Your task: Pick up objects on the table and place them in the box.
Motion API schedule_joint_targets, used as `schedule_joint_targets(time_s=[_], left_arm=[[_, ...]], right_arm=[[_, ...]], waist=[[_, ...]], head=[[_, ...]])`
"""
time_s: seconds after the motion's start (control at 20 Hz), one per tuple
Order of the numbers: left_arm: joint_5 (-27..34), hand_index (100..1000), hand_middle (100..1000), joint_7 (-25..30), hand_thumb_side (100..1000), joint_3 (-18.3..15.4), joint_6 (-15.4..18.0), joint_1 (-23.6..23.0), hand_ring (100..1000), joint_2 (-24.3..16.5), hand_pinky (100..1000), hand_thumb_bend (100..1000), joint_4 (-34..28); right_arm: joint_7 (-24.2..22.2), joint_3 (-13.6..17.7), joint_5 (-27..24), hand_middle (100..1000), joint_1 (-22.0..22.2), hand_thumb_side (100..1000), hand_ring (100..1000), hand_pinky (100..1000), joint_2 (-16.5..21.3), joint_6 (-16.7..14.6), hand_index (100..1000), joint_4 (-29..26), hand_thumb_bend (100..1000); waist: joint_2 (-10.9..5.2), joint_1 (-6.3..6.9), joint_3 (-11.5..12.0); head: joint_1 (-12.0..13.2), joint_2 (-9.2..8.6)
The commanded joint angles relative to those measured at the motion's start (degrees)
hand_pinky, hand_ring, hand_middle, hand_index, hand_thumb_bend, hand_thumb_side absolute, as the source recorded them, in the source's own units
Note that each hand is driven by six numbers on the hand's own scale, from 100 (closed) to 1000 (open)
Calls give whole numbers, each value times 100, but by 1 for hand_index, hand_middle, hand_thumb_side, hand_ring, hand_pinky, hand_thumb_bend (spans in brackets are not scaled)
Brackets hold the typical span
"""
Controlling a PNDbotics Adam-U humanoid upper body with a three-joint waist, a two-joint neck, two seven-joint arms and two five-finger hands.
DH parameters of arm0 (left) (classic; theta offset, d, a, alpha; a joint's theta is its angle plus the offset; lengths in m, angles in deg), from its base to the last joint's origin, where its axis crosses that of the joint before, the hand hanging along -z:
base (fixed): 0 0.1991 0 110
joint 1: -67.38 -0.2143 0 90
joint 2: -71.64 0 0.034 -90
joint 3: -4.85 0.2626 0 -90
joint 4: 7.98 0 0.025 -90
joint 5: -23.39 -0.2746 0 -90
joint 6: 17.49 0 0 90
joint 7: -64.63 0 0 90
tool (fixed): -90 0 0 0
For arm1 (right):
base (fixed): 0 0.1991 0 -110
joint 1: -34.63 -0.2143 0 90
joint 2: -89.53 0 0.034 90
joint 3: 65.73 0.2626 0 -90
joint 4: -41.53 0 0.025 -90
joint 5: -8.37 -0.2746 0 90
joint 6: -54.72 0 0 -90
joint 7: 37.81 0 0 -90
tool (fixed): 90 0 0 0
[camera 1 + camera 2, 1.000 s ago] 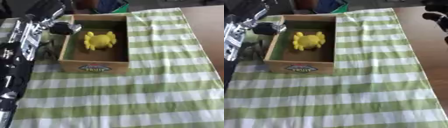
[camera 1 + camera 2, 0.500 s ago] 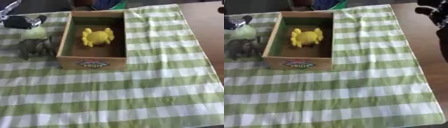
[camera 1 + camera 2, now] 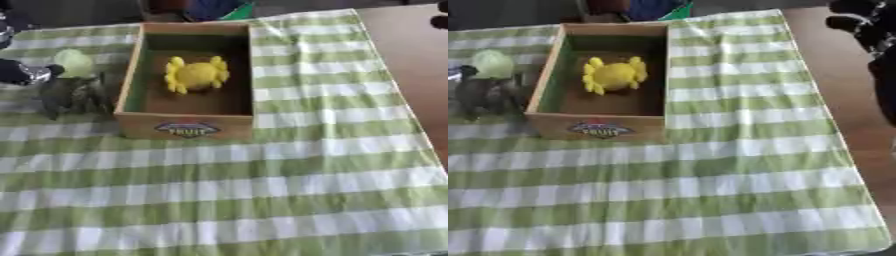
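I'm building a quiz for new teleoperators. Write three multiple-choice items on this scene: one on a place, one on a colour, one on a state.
1. Where is the dark animal figure?
A. inside the box
B. on the cloth, left of the box
C. on the bare table, right of the cloth

2. What colour is the toy lying in the wooden box?
A. yellow
B. red
C. blue

3. How full is the box?
A. packed to the rim
B. holds nothing
C. holds one toy, floor mostly bare

Key: 1 B, the figure stands outside the box's left wall beside a pale green round object; 2 A, the toy is plainly yellow; 3 C, only the yellow toy lies inside.
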Motion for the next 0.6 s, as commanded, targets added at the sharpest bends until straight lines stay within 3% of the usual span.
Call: schedule_joint_targets(time_s=[0.05,0.25,0.6], left_arm=[[35,965,870,203,761,-59,253,36,925,-359,733,516,50],[107,978,828,425,734,-88,469,39,904,-385,719,494,209],[53,1000,875,472,709,-86,603,128,917,-386,724,523,285]], right_arm=[[5,60,45,697,-34,1000,765,766,145,26,842,-114,100],[-12,53,53,697,-42,1000,765,766,140,36,840,-114,100],[-33,61,74,695,-29,1000,765,767,128,36,836,-114,100]], waist=[[-134,-1,8],[-119,0,-5],[-73,-4,-40]], head=[[-7,5],[13,-13],[48,-52]])
